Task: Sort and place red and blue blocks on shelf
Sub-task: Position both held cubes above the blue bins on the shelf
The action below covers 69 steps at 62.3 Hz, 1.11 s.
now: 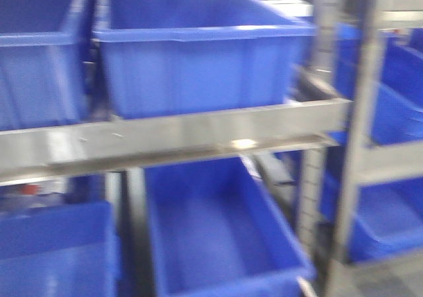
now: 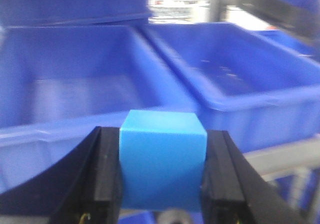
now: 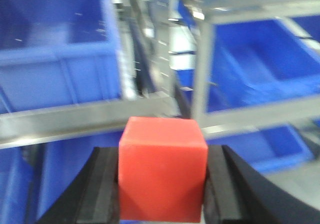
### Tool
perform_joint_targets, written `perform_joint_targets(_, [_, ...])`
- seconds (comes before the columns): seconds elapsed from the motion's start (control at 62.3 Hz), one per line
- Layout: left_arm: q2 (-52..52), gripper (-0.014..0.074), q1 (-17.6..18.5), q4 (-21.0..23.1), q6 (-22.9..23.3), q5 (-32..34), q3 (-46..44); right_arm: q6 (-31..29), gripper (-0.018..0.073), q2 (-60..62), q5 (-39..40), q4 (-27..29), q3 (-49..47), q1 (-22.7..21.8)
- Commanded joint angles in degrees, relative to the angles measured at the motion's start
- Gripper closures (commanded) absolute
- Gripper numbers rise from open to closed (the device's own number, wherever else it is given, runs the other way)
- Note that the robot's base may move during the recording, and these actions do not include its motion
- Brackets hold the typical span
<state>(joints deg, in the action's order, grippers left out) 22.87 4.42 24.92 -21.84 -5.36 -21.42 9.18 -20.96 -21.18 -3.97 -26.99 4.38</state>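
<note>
Clamping the blue block (image 2: 163, 154) between the black pads of my left gripper (image 2: 162, 184), I hold it before two blue bins (image 2: 235, 79); my right gripper (image 3: 162, 189) is squeezed on the red block (image 3: 162, 164), facing the shelf front rail (image 3: 60, 119)

Grey shelf (image 1: 357, 151) is loaded with blue bins (image 1: 198, 59): two up top at 10 and 12 o'clock, two more under the rail (image 1: 198, 133) at 6 and 8.

Front camera toward shelf (image 1: 198, 135); wrist cameras close before bins (image 2: 260, 124)
</note>
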Motion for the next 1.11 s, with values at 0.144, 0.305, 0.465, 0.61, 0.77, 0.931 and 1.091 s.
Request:
perform_joint_targets(0.144, [0.3,0.0473,-0.1,0.7,0.1,4.2,-1.7,0.0,0.0507,-0.4,4.7,-0.9,-1.6,-0.2])
perform_joint_targets(0.305, [0.3,0.0473,-0.1,0.7,0.1,4.2,-1.7,0.0,0.0507,-0.5,4.7,-0.9,-1.6,-0.2])
perform_joint_targets(0.465, [0.3,0.0473,-0.1,0.7,0.1,4.2,-1.7,0.0,0.0507,-0.5,4.7,-0.9,-1.6,-0.2])
perform_joint_targets(0.61, [0.3,0.0473,-0.1,0.7,0.1,4.2,-1.7,0.0,0.0507,-0.5,4.7,-0.9,-1.6,-0.2])
perform_joint_targets(0.77, [0.3,0.0473,-0.1,0.7,0.1,4.2,-1.7,0.0,0.0507,-0.5,4.7,-0.9,-1.6,-0.2])
perform_joint_targets(0.931, [0.3,0.0473,-0.1,0.7,0.1,4.2,-1.7,0.0,0.0507,-0.5,4.7,-0.9,-1.6,-0.2])
perform_joint_targets(1.091, [0.3,0.0473,-0.1,0.7,0.1,4.2,-1.7,0.0,0.0507,-0.5,4.7,-0.9,-1.6,-0.2])
